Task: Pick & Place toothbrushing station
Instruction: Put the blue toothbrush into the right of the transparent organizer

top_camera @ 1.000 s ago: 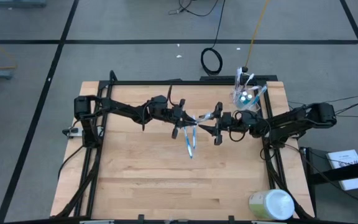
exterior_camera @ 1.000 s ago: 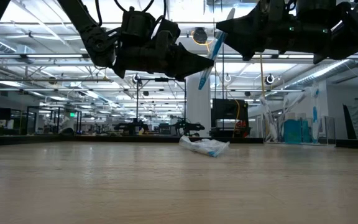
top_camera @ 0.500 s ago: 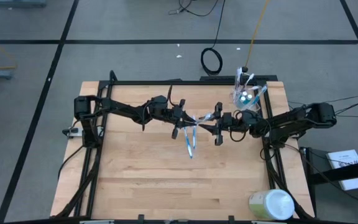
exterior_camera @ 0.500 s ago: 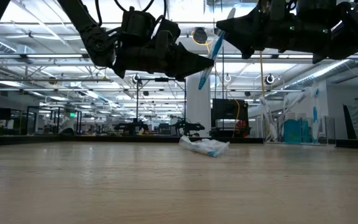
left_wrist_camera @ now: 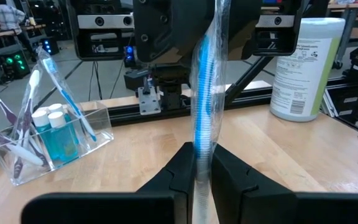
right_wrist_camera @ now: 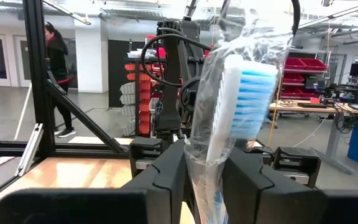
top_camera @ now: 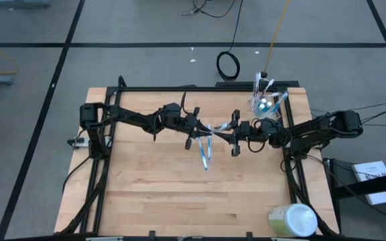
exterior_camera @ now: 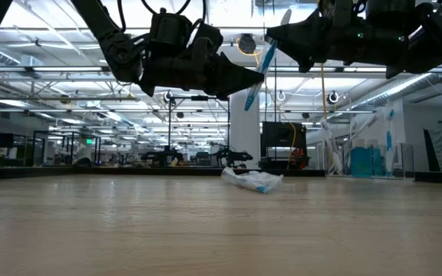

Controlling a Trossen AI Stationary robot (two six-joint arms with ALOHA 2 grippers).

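High view: above the pale wooden desk (top_camera: 153,194), the left jaws pinch one slim blue-and-white toothbrush in crinkled clear wrap (top_camera: 221,127) — left gripper (top_camera: 203,128) low on the handle, right gripper (top_camera: 233,137) still closing near the bristles, seemingly a handover. Rigid clear plastic cup (top_camera: 265,107) waits at the far right.

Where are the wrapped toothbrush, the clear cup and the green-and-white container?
wrapped toothbrush (left_wrist_camera: 204,93): left wrist view, on its blue handle inside the wrapper.
clear cup (left_wrist_camera: 98,127): left wrist view, on its side wall.
green-and-white container (top_camera: 292,220): high view, on its round top.
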